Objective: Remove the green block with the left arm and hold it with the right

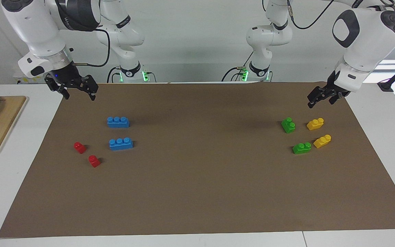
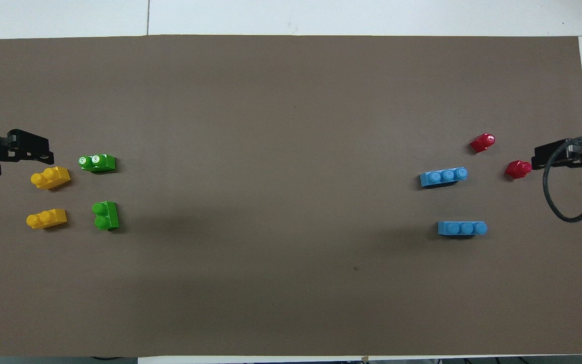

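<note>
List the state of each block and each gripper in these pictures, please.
green block: on the mat, free
longer green brick: on the mat, free
yellow bricks: on the mat, apart
blue bricks: on the mat, apart
red bricks: on the mat, apart
left gripper: raised, empty
right gripper: open, raised, empty

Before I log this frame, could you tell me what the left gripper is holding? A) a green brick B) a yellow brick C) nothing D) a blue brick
C: the left gripper hangs open and empty above the mat, near the yellow bricks.
</note>
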Action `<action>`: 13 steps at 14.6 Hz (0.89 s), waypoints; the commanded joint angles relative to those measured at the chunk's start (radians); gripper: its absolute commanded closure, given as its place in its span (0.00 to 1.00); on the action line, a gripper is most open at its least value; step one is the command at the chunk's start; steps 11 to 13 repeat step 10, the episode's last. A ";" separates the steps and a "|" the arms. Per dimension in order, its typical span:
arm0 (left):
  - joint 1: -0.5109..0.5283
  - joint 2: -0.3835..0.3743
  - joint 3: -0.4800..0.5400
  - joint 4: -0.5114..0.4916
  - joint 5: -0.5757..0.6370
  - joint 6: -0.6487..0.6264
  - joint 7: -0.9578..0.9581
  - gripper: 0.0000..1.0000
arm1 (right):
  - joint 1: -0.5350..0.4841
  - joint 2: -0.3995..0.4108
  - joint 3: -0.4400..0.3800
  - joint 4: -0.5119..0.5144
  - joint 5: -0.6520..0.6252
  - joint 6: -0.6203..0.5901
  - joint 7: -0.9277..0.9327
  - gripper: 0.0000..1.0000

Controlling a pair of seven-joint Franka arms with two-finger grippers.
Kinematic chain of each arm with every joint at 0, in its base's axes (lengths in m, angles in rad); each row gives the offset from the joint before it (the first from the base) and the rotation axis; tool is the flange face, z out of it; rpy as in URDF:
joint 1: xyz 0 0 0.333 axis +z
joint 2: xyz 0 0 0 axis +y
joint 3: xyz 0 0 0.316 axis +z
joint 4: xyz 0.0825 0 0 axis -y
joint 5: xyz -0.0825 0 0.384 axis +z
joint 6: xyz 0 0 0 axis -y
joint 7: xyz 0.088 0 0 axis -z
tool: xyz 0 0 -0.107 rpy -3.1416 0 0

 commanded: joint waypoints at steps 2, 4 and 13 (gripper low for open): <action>-0.014 -0.005 0.004 0.017 0.017 -0.022 0.006 0.00 | -0.003 -0.004 0.005 0.008 -0.020 -0.019 -0.021 0.00; -0.014 -0.007 0.001 0.017 0.017 -0.023 0.003 0.00 | -0.003 -0.004 0.005 0.008 -0.020 -0.019 -0.021 0.00; -0.015 -0.034 -0.002 0.004 0.015 -0.051 -0.006 0.00 | -0.003 -0.004 0.003 0.007 -0.015 -0.017 -0.020 0.00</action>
